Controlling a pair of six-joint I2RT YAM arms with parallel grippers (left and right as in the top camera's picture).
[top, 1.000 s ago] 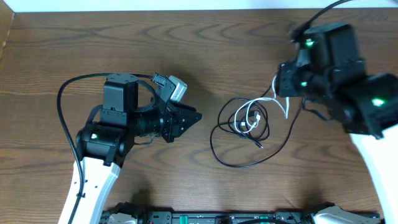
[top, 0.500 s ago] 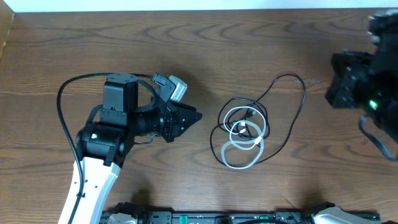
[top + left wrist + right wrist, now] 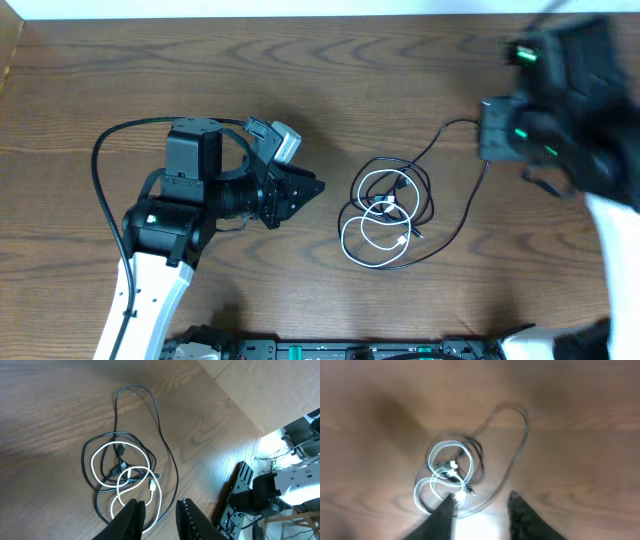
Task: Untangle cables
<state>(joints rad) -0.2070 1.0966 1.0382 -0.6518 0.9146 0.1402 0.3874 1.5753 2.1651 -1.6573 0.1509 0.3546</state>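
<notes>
aim for one cord only. the thin white cord (image 3: pixel 93 462) and the thin black cord (image 3: pixel 161 427) lie crossed in a small knot of loops in the middle of the brown wooden surface (image 3: pixel 300 80). pinch where they overlap and you will likely drag both along. from overhead, the white cord's lower loop swings out at 6 o'clock of the knot and looks like the cleanest place to take it. the black cord throws a long loose bight out toward 1 o'clock, which is the safer place to pin or pull that one. draw the two apart slowly in opposite directions, and watch the small plug ends near the centre, as they could snag in a loop.

your left jaws (image 3: pixel 159 504) stand narrowly apart and hold nothing. overhead, the knot lies at 3 o'clock of them, near but not touching. in the left wrist view the nearest white loop lies just beyond the left-hand fingertip.

your right jaws (image 3: pixel 482 497) are apart and empty too. that arm is blurred overhead, sitting at about 2 o'clock of the knot. in the right wrist view the cords lie at 11 o'clock of the jaws, with the white loop close to one fingertip. i cannot tell whether they touch.
</notes>
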